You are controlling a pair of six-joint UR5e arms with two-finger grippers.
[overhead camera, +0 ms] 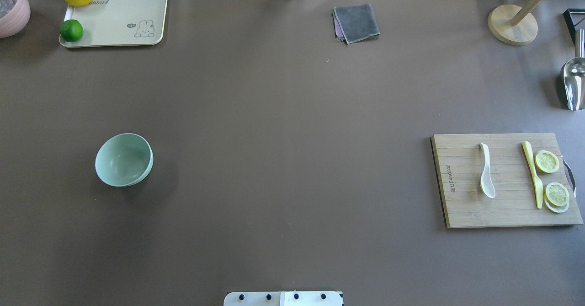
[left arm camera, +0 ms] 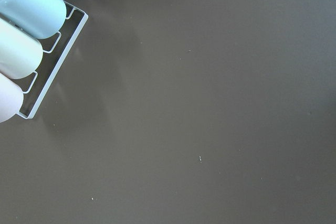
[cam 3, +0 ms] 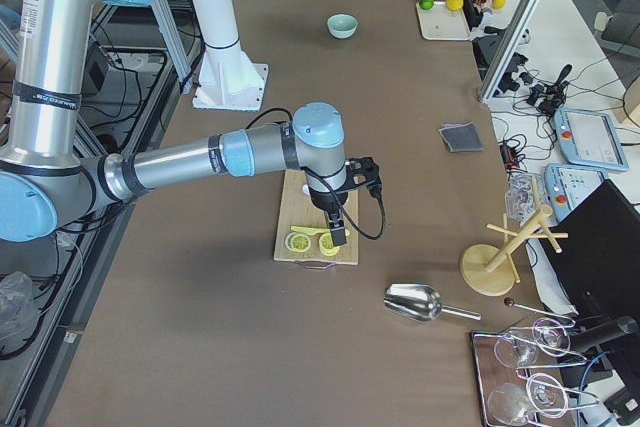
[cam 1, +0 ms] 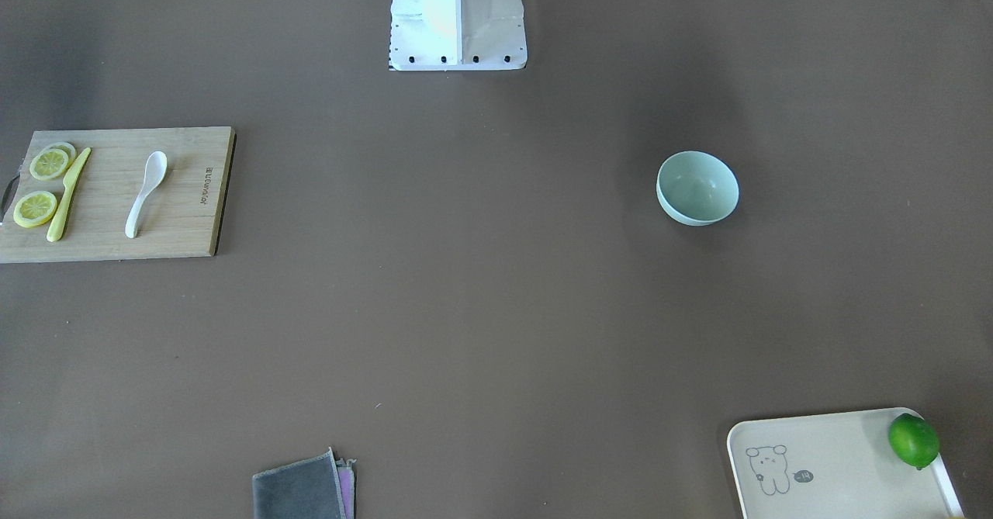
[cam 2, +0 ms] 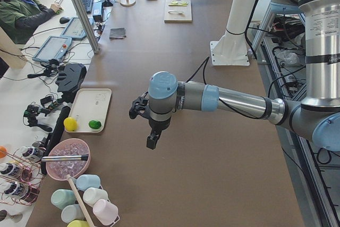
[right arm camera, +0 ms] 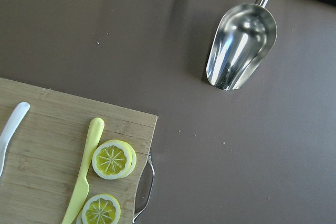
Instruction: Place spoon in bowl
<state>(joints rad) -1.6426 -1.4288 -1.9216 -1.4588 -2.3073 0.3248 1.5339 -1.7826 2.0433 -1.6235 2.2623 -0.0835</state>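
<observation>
The white spoon (cam 1: 146,193) lies on a wooden cutting board (cam 1: 186,224), scoop toward the robot. It also shows in the overhead view (overhead camera: 486,176), and its handle end shows in the right wrist view (right arm camera: 10,129). The empty mint-green bowl (cam 1: 697,188) stands upright on the table far across from it, also in the overhead view (overhead camera: 124,159). My right gripper (cam 3: 338,237) hangs above the board's outer end near the lemon slices. My left gripper (cam 2: 152,141) hangs over bare table beyond the bowl's end. Both show only in side views, so I cannot tell whether they are open or shut.
A yellow-green knife (overhead camera: 533,174) and lemon slices (overhead camera: 547,161) share the board. A cream tray (overhead camera: 132,4) with a lime and a lemon, a grey cloth (overhead camera: 356,22), a metal scoop (overhead camera: 573,84), a wooden stand (overhead camera: 512,24) and a rack of cups (left arm camera: 26,30) sit around the edges.
</observation>
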